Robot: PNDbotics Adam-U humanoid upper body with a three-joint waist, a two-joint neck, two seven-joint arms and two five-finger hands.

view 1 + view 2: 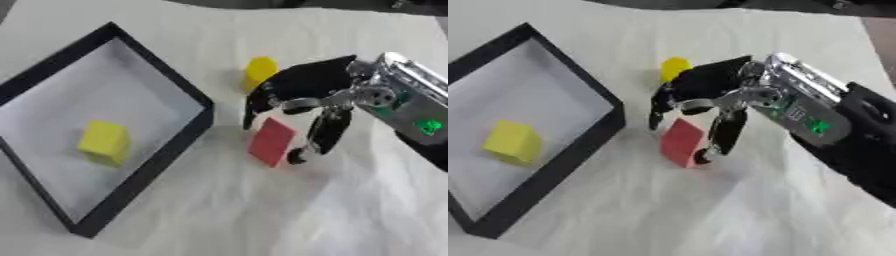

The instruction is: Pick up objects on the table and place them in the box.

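While the right hand (308, 92) reaches in from the right side, its fingers hang down, curled over the red block (271, 141), with the thumb (325, 131) dropping along the block's right edge and the other fingers (255, 102) arched above its upper left. The thumb tip looks like it's touching the block's lower right corner, but the fingers on the other side seem to sit just clear of it, so I honestly can't tell if it's pinching the thing or just caging it. The red block itself stands tilted on the white cloth (262, 215), right under the palm.

Differences between the two eyes are pretty minor. The right eye view shows way more of the black forearm (868, 145) behind the silver wrist (802, 107), whereas the left eye view cuts that off at the edge. The left eye view gives more of the box's near left side.

Just behind the hand sits a small yellow block (259, 71), partly hidden by the knuckles. Off to the left, well apart from the hand, is the black-walled box (171, 150) with a yellow cube (105, 142) already inside on its pale floor.
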